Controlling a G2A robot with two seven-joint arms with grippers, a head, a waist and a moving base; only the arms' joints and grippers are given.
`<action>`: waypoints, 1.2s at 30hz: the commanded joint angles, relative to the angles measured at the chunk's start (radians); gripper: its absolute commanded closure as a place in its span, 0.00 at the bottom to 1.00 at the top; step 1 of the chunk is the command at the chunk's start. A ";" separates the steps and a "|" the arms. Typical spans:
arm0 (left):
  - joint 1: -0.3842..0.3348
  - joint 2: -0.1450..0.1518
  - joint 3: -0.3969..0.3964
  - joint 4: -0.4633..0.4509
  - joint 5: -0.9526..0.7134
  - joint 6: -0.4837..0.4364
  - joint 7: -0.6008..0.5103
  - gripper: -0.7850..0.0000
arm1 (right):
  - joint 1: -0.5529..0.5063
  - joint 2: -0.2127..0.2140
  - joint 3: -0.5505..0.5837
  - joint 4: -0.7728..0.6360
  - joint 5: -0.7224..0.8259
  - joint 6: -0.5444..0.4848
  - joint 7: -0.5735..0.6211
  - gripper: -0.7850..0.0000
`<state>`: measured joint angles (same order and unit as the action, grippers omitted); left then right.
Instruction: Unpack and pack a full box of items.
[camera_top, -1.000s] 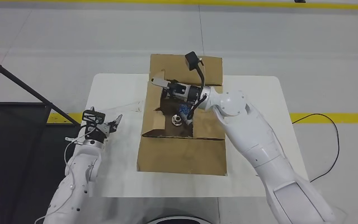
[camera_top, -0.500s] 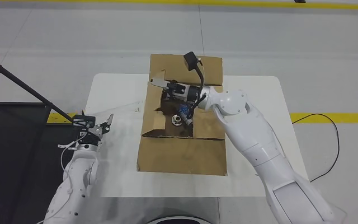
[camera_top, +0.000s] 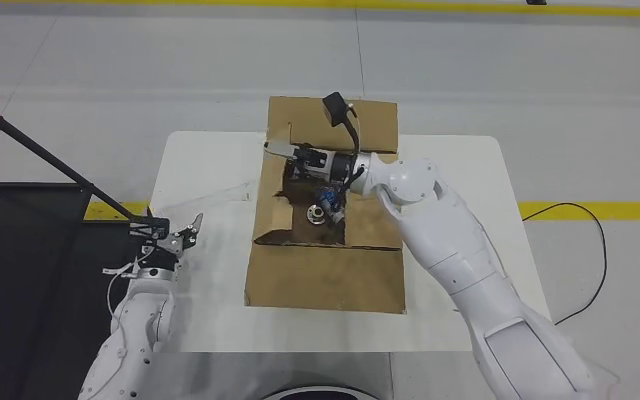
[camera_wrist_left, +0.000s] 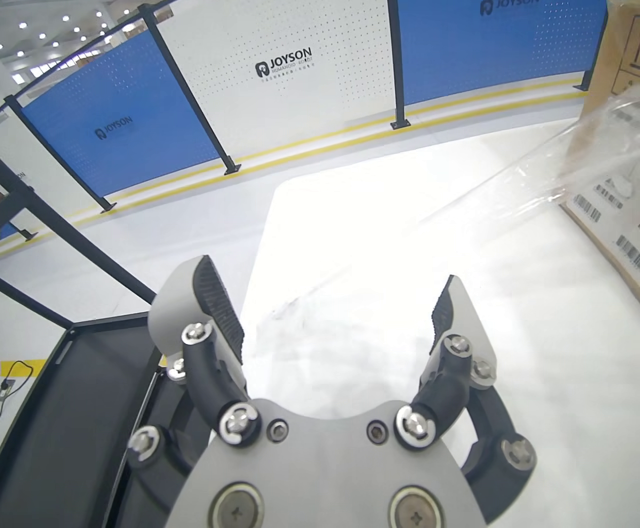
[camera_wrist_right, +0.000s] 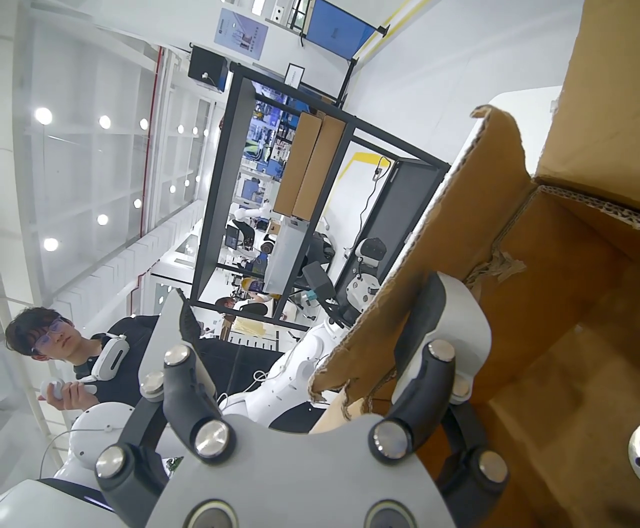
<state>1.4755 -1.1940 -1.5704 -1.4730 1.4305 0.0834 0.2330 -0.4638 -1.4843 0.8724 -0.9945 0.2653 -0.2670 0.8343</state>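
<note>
L arm: elbow bent, left pincer (camera_top: 174, 226) (camera_wrist_left: 330, 280) spread wide, well left of box (camera_top: 325, 278) | R arm: stretched forward over box, right pincer (camera_top: 284, 155) (camera_wrist_right: 310, 320) parted, one finger each side of box's left wall

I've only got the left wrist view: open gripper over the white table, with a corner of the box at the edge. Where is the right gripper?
Observer: The right gripper is at the cardboard box, straddling its upright side flap, jaws open.
Operator: Which side is that flap on?
Observer: The side facing the left gripper.
Operator: Is anything in the box?
Observer: Yes, the top view shows a small round silvery item inside it.
</note>
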 joint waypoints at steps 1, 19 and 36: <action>0.014 -0.001 -0.005 -0.010 -0.015 -0.008 0.010 0.00 | 0.004 -0.005 -0.009 -0.002 0.001 0.001 -0.003 0.00; 0.262 -0.004 -0.207 -0.245 -0.333 -0.126 0.096 0.00 | 0.081 -0.108 -0.184 0.057 -0.078 0.020 -0.162 0.00; 0.336 -0.010 -0.318 -0.292 -0.502 -0.259 0.078 0.00 | 0.164 -0.233 -0.289 0.297 -0.081 0.004 -0.201 0.00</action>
<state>1.8107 -1.2033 -1.8870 -1.7640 0.9303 -0.1736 0.3117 -0.3030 -1.7123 0.5838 -0.7093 0.1843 -0.2597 0.6319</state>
